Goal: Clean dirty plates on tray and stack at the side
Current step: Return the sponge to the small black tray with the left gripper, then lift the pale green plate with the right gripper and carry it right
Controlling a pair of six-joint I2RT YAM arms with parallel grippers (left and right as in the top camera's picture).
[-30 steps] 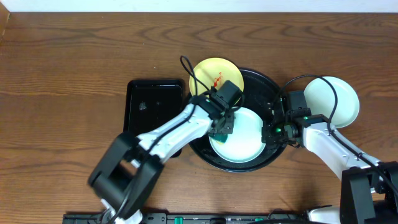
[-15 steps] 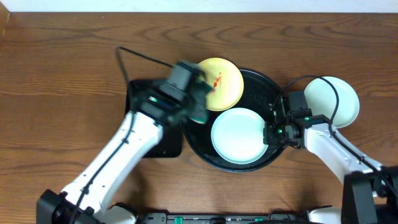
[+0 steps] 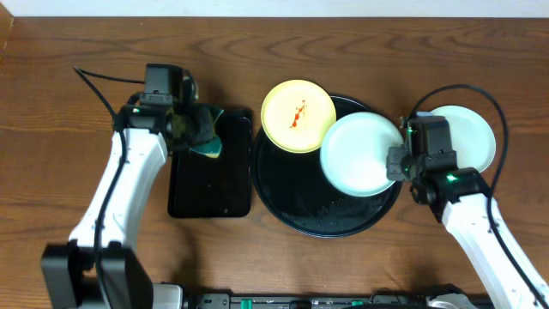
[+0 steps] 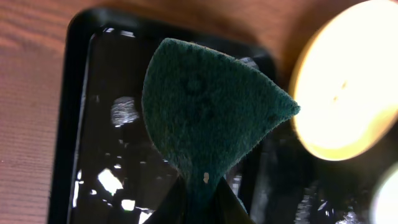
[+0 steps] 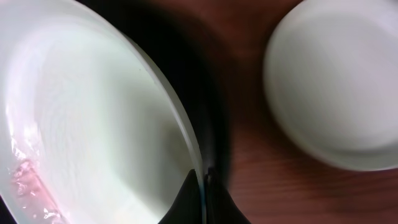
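The round black tray sits mid-table. A pale yellow plate with a red smear rests on its back-left rim and also shows in the left wrist view. My right gripper is shut on the rim of a light blue plate, holding it over the tray's right side; a faint pink trace shows on that plate in the right wrist view. A second light blue plate lies on the table to the right and shows in the right wrist view. My left gripper is shut on a green sponge.
A smaller rectangular black tray lies left of the round tray, wet with droplets in the left wrist view. The sponge hangs over its back end. Brown wooden table surrounds everything.
My left arm swung the sponge from the blue plate to over the rectangular tray. My right gripper lifted the blue plate and carried it right, toward the other blue plate.
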